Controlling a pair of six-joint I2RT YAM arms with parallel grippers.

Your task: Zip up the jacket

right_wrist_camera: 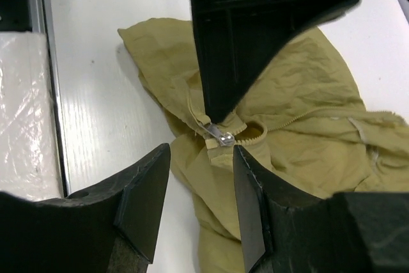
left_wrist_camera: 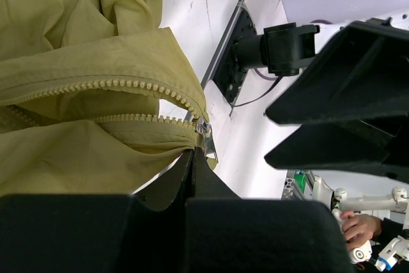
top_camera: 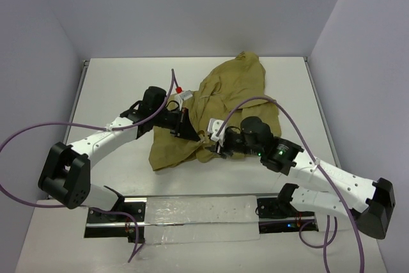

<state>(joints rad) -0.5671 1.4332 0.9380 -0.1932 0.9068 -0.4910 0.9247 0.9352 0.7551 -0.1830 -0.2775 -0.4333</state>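
Observation:
The olive-tan jacket [top_camera: 238,87] lies crumpled on the white table, its zipper almost fully open with two rows of teeth [left_wrist_camera: 121,84] meeting at a silver slider [left_wrist_camera: 204,133]. My left gripper [top_camera: 190,128] is shut, its tips [left_wrist_camera: 192,155] pinching the jacket's hem just below the slider. In the right wrist view the left fingers [right_wrist_camera: 230,62] come down onto the cloth beside the silver pull [right_wrist_camera: 223,137]. My right gripper [right_wrist_camera: 200,158] is open, its jaws standing just short of the hem and the slider. The jacket [right_wrist_camera: 300,94] spreads to the right behind them.
A clear plastic sheet [top_camera: 198,212] covers the metal rail [top_camera: 160,202] at the table's near edge, between the arm bases. Purple cables [top_camera: 25,133] loop off both arms. White walls close in the table at the back and both sides.

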